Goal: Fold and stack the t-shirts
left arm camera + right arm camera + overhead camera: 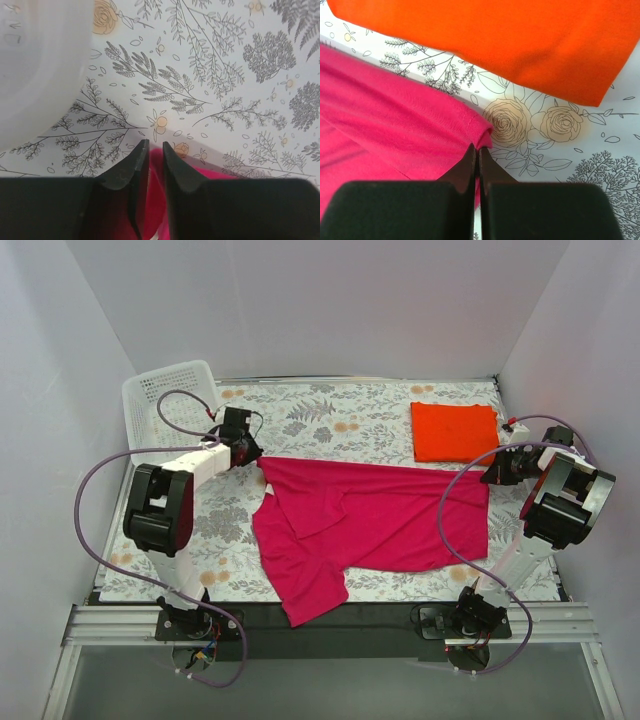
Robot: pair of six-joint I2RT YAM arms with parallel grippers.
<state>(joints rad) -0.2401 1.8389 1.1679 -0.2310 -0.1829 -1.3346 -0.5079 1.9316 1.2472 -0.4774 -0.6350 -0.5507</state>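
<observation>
Legible text, labels, brands, numbers, signs: none. Item: grey-and-tan floral-print tablecloth (pixel 330 420), botanical pattern only. Items: magenta-pink cloth shirt (pixel 380 515), folded orange-red cloth shirt (pixel 455 432), white perforated plastic basket (pixel 175 385), all plain and unmarked

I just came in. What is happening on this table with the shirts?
Two robot arms are folding t-shirts. The left gripper is open at one far corner and the right gripper pinches the other far corner of the pink t-shirt, which lies spread and partly rumpled on the table. The orange t-shirt already lies folded at the far right. A white basket stands at the far left.
</observation>
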